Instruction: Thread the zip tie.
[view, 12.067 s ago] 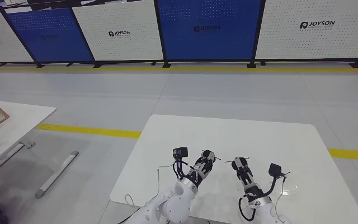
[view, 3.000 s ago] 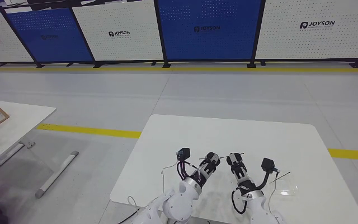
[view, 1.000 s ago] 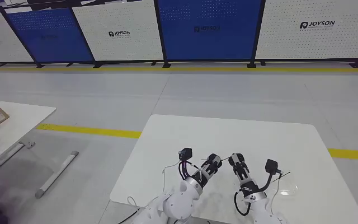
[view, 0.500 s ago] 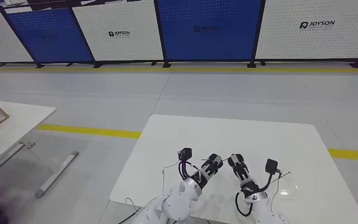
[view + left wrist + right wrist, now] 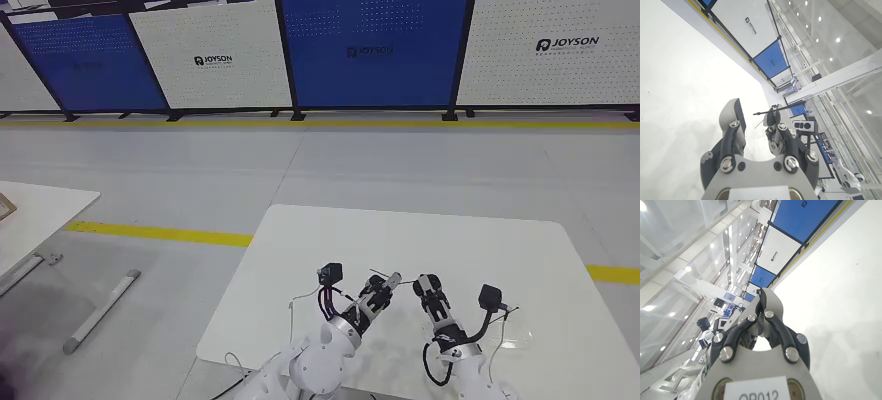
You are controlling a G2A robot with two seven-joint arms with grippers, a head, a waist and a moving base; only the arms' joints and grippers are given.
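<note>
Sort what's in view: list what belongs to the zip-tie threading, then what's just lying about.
Belongs to the job:
- zip tie, lying across one finger of the open left end effector
- right end effector, shut
- white table under both arms

Just lying about:
- clear item near the table's edge, too faint to identify
- grey bar on the floor
- second table off to the side
</note>
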